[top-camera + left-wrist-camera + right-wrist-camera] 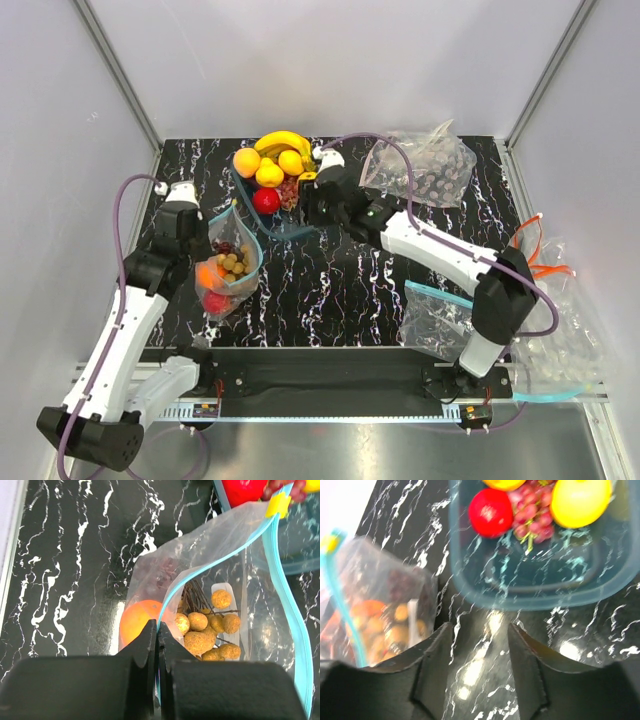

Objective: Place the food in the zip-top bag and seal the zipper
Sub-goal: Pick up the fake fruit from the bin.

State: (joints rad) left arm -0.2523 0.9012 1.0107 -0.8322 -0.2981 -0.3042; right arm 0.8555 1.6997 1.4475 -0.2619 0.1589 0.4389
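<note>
The zip-top bag lies open at the table's left, its teal zipper curving round the mouth. Inside are an orange, a tan nut cluster, dark grapes and a red apple. My left gripper is shut on the zipper's near edge. My right gripper is open and empty over the table, at the right edge of the clear bowl. The bowl holds a red apple, grapes, yellow fruits, an orange and a banana.
A wrinkled clear bag lies at the back right. More clear bags with teal strips are piled at the front right, beside the right arm's base. Grey walls close in the table on three sides.
</note>
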